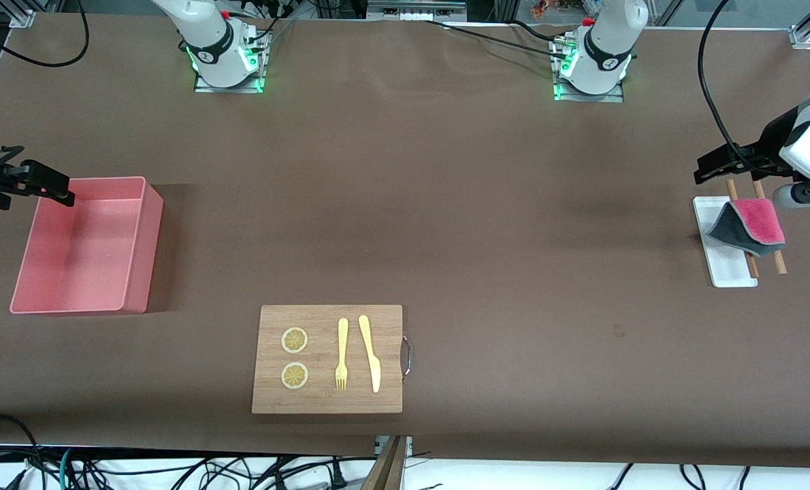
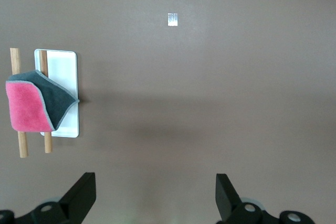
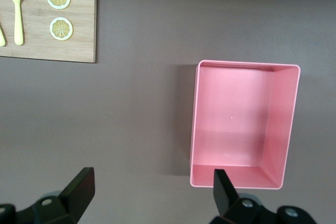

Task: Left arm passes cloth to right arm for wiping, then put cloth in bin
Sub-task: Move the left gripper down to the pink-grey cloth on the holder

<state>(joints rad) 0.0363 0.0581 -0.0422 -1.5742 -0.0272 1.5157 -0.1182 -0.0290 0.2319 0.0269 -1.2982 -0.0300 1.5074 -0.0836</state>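
The cloth [image 1: 749, 228], magenta-pink with a dark grey folded side, lies draped over two wooden sticks [image 1: 779, 262] across a small white tray [image 1: 723, 269] at the left arm's end of the table. It also shows in the left wrist view [image 2: 31, 106]. My left gripper [image 1: 708, 169] hovers open and empty beside the tray, over bare table [image 2: 155, 190]. The salmon-pink bin [image 1: 85, 245] stands empty at the right arm's end. My right gripper [image 1: 50, 182] is open and empty over the bin's edge [image 3: 152, 190]; the bin [image 3: 236, 119] lies below it.
A wooden board [image 1: 328, 359] with a metal handle lies near the front edge, carrying two lemon slices [image 1: 295, 340], a yellow fork [image 1: 342, 354] and a yellow knife [image 1: 371, 352]. The board also shows in the right wrist view [image 3: 73, 35]. Brown table mat [image 1: 446, 224] spans between.
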